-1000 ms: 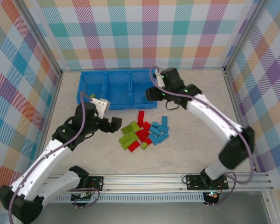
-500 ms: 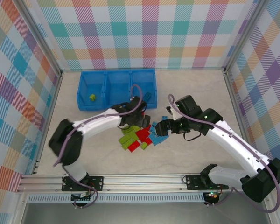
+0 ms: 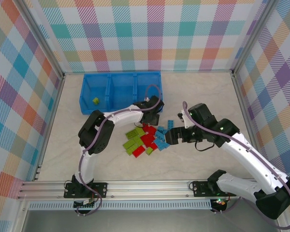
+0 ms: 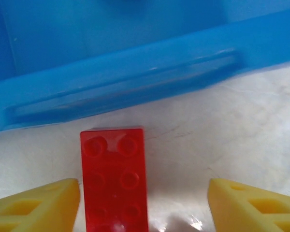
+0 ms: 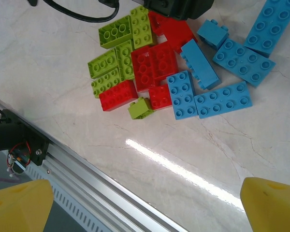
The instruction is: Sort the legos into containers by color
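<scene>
Straddles a red lego (image 4: 113, 179) by the containers (image 4: 135, 82) wall with left pincer (image 4: 144, 205) released, off-centre; could skew it on closing. Holds right pincer (image 5: 146, 203) released above the legos (image 5: 150, 67) on the desk (image 5: 38, 58).

A pale, marbled beige desk (image 3: 208, 92) is closed in on three sides by panels printed with a pastel plaid of pink, teal, orange, yellow and purple. The back wall (image 3: 154, 34) stands at the desk's far edge, the left wall (image 3: 19, 96) and right wall (image 3: 275, 87) along its sides. Slanting metal posts (image 3: 43, 41) mark its far corners. A grooved aluminium rail (image 3: 154, 186) runs along its near edge. A bright streak of light (image 5: 183, 169) glares off the desk's glossy surface.
</scene>
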`<state>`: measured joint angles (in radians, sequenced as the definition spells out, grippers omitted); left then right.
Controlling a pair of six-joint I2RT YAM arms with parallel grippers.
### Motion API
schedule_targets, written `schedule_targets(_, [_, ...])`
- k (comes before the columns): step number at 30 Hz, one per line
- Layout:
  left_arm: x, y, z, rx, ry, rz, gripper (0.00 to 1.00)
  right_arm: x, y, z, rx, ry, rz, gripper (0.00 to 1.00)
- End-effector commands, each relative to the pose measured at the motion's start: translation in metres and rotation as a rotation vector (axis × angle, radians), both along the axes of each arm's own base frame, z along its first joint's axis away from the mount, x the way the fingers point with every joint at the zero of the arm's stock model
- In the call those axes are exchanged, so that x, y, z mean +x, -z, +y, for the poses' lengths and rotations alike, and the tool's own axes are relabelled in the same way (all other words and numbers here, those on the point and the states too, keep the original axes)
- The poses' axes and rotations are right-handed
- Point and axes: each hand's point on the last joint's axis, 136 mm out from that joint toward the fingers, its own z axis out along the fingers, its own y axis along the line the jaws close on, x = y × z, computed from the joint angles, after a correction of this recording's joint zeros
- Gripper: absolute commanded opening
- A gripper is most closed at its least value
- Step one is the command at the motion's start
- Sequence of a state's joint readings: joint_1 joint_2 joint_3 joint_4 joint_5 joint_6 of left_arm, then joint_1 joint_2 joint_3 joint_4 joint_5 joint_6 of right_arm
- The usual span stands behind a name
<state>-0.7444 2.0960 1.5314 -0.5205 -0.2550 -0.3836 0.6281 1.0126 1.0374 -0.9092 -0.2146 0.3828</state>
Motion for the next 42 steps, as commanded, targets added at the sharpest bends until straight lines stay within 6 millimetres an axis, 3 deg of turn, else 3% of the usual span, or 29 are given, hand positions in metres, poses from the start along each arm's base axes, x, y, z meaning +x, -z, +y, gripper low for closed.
schedule_targets(1, [0.006, 0.006, 0.009, 0.036, -0.043, -0.002, 0.63, -0.005, 0.001, 0.000, 0.015, 0.009, 0.018, 1.00])
schedule_targets(8, [0.001, 0.018, 0.017, 0.052, -0.057, 0.011, 0.40, -0.002, -0.001, 0.008, 0.044, 0.005, 0.032, 1.00])
schedule_targets(12, [-0.003, 0.005, 0.016, 0.015, -0.048, 0.002, 0.28, 0.000, -0.002, 0.009, 0.046, 0.013, 0.034, 1.00])
schedule_targets(16, [-0.011, -0.039, 0.007, -0.083, -0.009, -0.048, 0.24, 0.002, -0.008, 0.013, 0.076, 0.017, 0.025, 1.00])
schedule_targets(20, [-0.009, -0.106, 0.011, -0.168, 0.001, -0.165, 0.23, 0.009, -0.017, 0.014, 0.107, 0.039, -0.027, 1.00])
schedule_targets(23, [0.007, -0.151, 0.036, -0.198, -0.045, -0.257, 0.23, 0.013, -0.023, 0.014, 0.123, 0.052, -0.062, 1.00])
schedule_targets(26, [0.035, -0.174, 0.070, -0.191, -0.124, -0.326, 0.23, 0.015, -0.024, 0.014, 0.128, 0.060, -0.064, 1.00])
schedule_targets(30, [0.082, -0.175, 0.120, -0.148, -0.257, -0.366, 0.23, 0.013, -0.023, 0.015, 0.134, 0.064, -0.046, 1.00])
schedule_targets(33, [0.112, -0.151, 0.142, -0.166, -0.331, -0.304, 0.23, 0.010, -0.022, 0.014, 0.140, 0.069, -0.036, 1.00])
schedule_targets(37, [0.134, -0.129, 0.159, -0.102, -0.377, -0.268, 0.25, 0.006, -0.020, 0.012, 0.139, 0.076, -0.020, 1.00])
schedule_targets(42, [0.144, -0.108, 0.162, -0.113, -0.393, -0.210, 0.38, 0.004, -0.016, 0.009, 0.130, 0.088, -0.008, 1.00])
